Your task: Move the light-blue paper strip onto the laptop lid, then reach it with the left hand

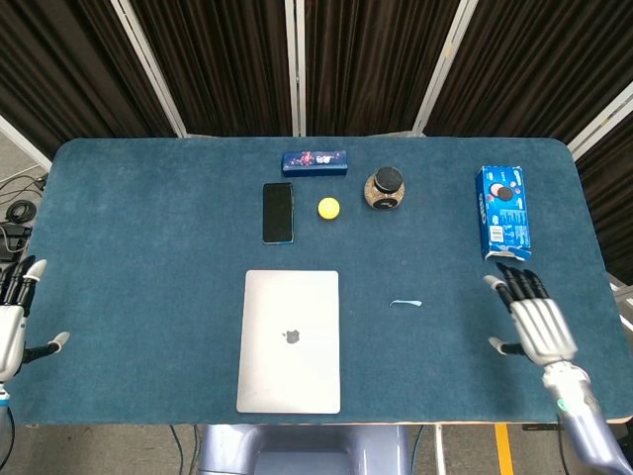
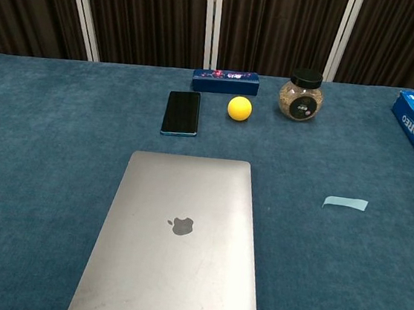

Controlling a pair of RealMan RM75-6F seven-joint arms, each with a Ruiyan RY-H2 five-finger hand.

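The light-blue paper strip (image 1: 405,303) (image 2: 345,204) lies flat on the blue tablecloth, to the right of the closed silver laptop (image 1: 289,339) (image 2: 174,241). In the head view my right hand (image 1: 531,319) hovers open over the table's right side, fingers spread, well right of the strip. At the table's left edge my left hand (image 1: 14,319) is open too, far from the laptop. The chest view shows neither hand.
Along the back sit a dark phone (image 1: 278,212), a yellow ball (image 1: 328,208), a blue rectangular box (image 1: 315,161) and a black-lidded jar (image 1: 385,188). A blue Oreo box (image 1: 502,212) lies at the right, just beyond my right hand.
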